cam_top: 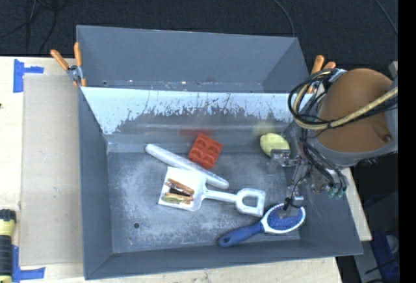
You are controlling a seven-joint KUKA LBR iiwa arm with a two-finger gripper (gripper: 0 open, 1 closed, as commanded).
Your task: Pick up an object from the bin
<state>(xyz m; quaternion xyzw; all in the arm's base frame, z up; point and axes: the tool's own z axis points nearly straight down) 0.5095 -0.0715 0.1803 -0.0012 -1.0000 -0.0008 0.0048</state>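
My gripper (292,200) hangs low at the bin's right side, its fingertips just above the round head of a blue brush (281,222) that lies near the front right corner, handle pointing left. A small yellow-green lump (273,142) sits just behind the gripper near the right wall. Left of the gripper lies a white scoop (195,194) with a ring handle, its pan holding something brown.
A red block (205,149) lies in the middle of the bin toward the back. A white-grey rod (185,166) runs diagonally between the block and the scoop. The arm with its orange cover and cables stands over the bin's right rim.
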